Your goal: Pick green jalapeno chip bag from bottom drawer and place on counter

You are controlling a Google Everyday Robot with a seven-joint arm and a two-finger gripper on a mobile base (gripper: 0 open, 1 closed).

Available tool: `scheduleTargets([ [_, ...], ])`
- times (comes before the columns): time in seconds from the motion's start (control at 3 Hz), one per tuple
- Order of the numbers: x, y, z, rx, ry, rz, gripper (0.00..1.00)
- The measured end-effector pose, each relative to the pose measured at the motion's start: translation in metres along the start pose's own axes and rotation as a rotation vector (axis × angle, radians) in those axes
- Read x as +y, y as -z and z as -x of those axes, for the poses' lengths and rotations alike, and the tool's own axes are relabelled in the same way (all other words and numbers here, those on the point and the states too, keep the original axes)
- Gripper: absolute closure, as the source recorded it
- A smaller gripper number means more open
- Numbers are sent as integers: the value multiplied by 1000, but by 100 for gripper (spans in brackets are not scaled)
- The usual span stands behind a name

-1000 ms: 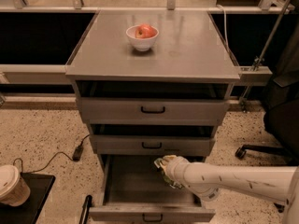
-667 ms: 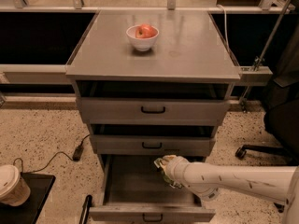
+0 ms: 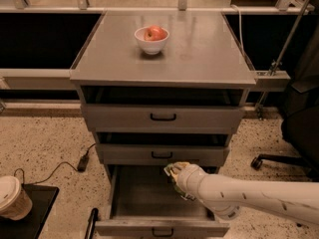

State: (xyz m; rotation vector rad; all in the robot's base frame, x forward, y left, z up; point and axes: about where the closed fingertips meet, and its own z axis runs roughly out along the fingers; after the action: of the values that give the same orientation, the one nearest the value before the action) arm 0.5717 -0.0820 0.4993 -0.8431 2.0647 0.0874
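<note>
The bottom drawer (image 3: 149,198) is pulled open below two shallower grey drawers. My gripper (image 3: 174,176) reaches in from the right on a white arm and sits over the drawer's back right part, just under the middle drawer's front. It is shut on a small, shiny, wrinkly green packet, the green jalapeno chip bag (image 3: 172,170), which shows at the gripper's tip. The rest of the drawer floor that I can see is bare. The counter (image 3: 199,49) is the flat grey top of the cabinet.
A white bowl with a red apple (image 3: 152,38) stands on the counter, back centre. A paper cup (image 3: 12,198) sits on a black tray at lower left. A cable and plug (image 3: 82,162) lie on the floor to the left. An office chair base (image 3: 279,161) is at right.
</note>
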Motion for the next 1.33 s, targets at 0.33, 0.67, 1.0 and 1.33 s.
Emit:
scheduleTargets([
  [0.33,12,69,45,-44,9,-34,100],
  [0.67,-10,136,123,-136,-2,-119,100],
  [1.0,-21,160,148,-159,50,-171,100],
  [1.33,-21,160,148,-159,50,-171,100],
])
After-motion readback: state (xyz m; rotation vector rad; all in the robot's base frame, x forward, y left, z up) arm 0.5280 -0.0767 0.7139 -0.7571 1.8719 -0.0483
